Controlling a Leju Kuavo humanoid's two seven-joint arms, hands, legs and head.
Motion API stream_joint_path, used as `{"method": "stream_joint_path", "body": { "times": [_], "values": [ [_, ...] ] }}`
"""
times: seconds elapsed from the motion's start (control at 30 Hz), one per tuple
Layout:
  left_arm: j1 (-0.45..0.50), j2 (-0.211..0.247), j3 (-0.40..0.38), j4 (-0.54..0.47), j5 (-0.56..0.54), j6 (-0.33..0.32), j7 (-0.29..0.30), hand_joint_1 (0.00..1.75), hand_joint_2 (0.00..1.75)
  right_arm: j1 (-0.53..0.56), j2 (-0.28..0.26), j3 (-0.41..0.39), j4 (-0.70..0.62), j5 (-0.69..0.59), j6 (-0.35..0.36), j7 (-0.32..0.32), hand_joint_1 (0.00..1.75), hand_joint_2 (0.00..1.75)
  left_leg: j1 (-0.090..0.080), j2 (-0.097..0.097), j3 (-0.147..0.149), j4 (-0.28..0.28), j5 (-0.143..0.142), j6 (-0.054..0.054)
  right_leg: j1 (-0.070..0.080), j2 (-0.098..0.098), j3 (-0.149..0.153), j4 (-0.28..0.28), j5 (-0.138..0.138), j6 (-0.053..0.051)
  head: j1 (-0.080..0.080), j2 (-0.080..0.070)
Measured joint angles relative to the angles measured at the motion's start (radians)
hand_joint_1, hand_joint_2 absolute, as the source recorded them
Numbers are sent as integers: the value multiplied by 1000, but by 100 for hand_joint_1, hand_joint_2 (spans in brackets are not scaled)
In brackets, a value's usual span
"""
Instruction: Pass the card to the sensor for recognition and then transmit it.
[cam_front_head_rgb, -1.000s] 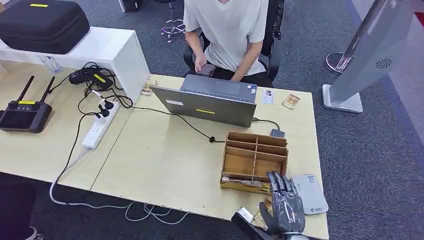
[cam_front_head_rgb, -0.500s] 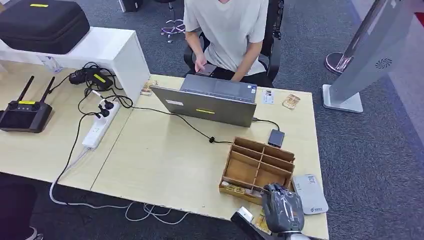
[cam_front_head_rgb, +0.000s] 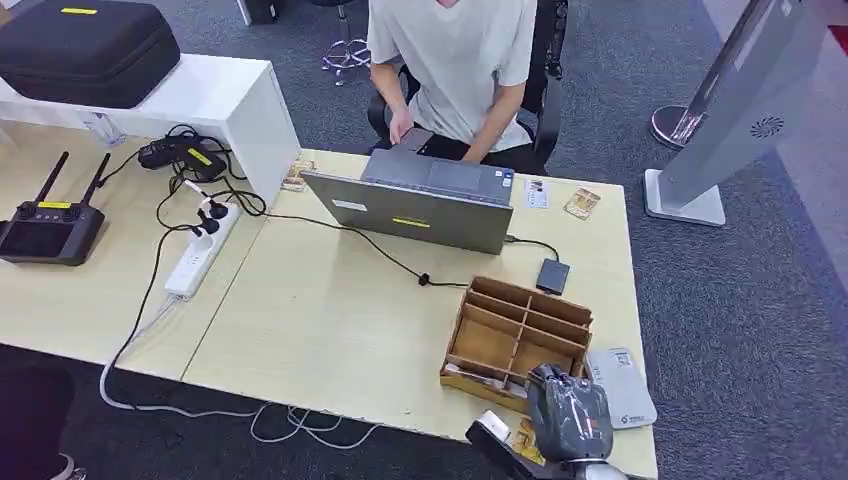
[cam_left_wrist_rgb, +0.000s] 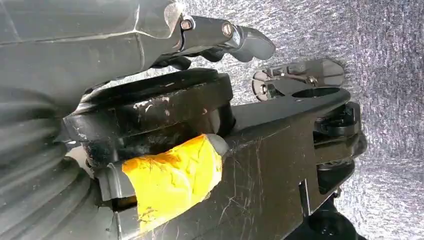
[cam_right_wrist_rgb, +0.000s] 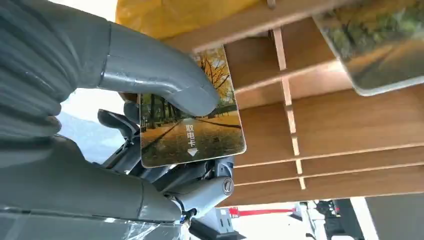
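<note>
One card pinched at the box, lower right of the head view.
Right hand (cam_front_head_rgb: 568, 418) pinches card (cam_right_wrist_rgb: 192, 127) under its thumb beside wooden box (cam_front_head_rgb: 518, 328); the hold looks shallow, so lifting may snag a divider and drop it before the grey sensor (cam_front_head_rgb: 622, 385).

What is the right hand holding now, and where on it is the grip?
The right hand pinches a card with an autumn-tree picture, thumb pressed on its printed face near one end, darker fingers behind it, beside the wooden box.
</note>
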Motion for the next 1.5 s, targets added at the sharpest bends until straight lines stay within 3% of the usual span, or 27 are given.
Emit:
{"method": "stream_joint_path", "body": {
  "times": [0.53, 0.7, 0.87, 1.2, 1.5],
  "values": [
    [0, 1, 0, 0, -19, -6, 13, 0, 175, -47, 15, -33, -45, -5, 15, -22, 175, 175, 0, 1, -1, 0, 0, 0, 0, 1, -1, 0, 0, -1, 0, 0],
    [0, 3, -1, 0, -73, -15, 21, 0, 175, -222, 35, -68, -76, 2, 56, -18, 175, 175, 0, 2, 0, 0, 3, -1, 0, 2, -1, 1, 4, -1, 0, 0],
    [0, 6, -1, 0, -137, -29, 23, 0, 175, -457, 62, -91, -58, 36, 110, 47, 175, 175, 0, 2, -1, 0, 6, -1, 0, 3, -2, 1, 6, -1, 0, 0],
    [-3, 9, -1, 0, -245, -48, 31, 0, 175, -831, 109, -174, 203, 139, 133, 194, 175, 175, 0, 1, -1, 0, 7, -1, 1, 2, -2, 1, 7, -1, 0, 0],
    [-14, -6, -1, 0, -288, -27, 82, 0, 175, -984, 132, -243, 424, 207, 136, 285, 175, 175, 0, 0, -2, 0, 7, -1, 1, 1, -2, 1, 7, -1, 0, 0]
  ]
}}
